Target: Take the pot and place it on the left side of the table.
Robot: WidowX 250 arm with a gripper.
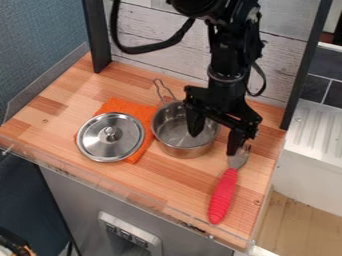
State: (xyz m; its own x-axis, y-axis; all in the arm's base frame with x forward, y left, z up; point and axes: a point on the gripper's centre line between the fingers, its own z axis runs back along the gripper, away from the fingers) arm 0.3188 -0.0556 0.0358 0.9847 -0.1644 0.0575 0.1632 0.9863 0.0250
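The gripper [214, 141] hangs over the right part of the steel pot [175, 131], its two fingers spread apart. One finger comes down over the inside of the pot, the other stands outside its right side, near the head of the red-handled utensil. The pot stands upright near the middle of the wooden table [70, 107], its wire handle toward the back left. The pot's right rim lies between the fingers; whether either finger touches it, I cannot tell.
Left of the pot, a steel lid [110, 137] with a knob lies on an orange cloth [137, 111]. A red-handled utensil [224, 195] lies at the right front. A clear raised edge runs along the front, and dark posts flank the back.
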